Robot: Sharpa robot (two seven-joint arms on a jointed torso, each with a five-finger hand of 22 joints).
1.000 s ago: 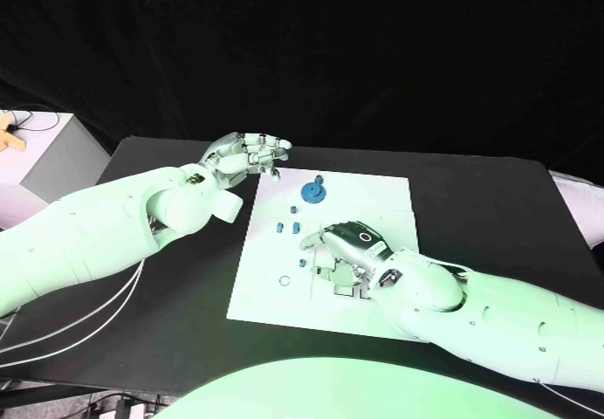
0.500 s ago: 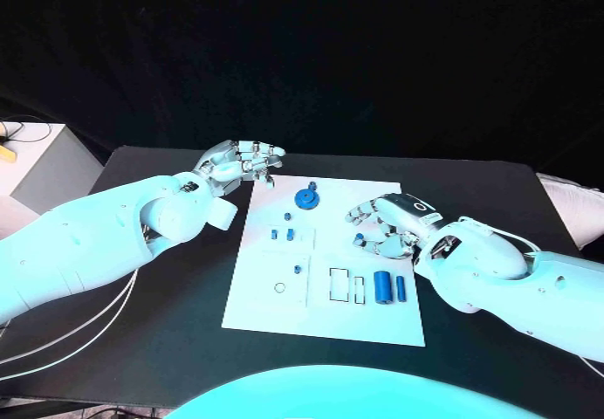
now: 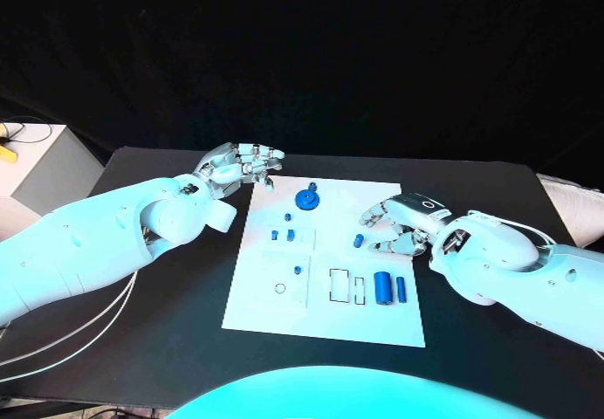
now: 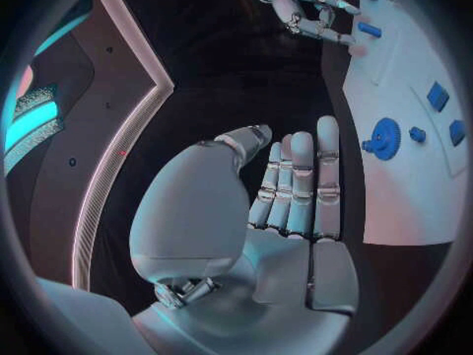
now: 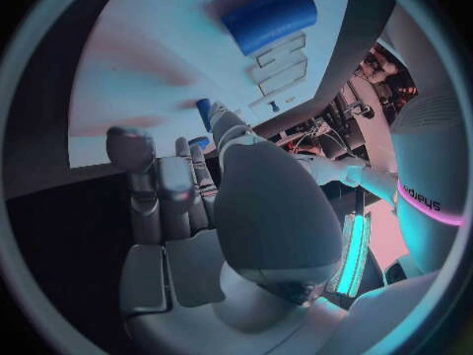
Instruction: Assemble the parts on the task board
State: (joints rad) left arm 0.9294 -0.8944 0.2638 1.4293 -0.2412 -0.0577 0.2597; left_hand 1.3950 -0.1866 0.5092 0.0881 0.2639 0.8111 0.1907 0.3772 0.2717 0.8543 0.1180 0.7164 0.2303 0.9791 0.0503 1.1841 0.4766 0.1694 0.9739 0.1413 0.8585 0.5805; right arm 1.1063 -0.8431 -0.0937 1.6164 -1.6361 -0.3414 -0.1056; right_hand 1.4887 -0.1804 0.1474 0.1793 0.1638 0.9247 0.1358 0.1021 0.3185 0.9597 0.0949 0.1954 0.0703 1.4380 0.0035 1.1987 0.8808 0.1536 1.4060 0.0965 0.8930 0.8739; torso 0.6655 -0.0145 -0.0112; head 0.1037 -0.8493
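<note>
Task board [image 3: 330,288] lies mid-worktop [image 3: 164,288], carrying blue parts [image 3: 381,284]. Left robot hand [image 3: 242,162] hovers at its far corner, fingers apart, empty. Right robot hand [image 3: 393,227] hovers near a small blue part [image 3: 359,239].

Two bulky, smooth white arms, each ending in a silver metal left hand [image 3: 239,163] and right hand [image 3: 393,225] with segmented fingers; thin pale cables [image 3: 88,319] trail beneath the left arm.

Cyan light washes the white task board [image 3: 327,297] against a black backdrop; fisheye wrist views curve edges, with blurred close-up surfaces.
</note>
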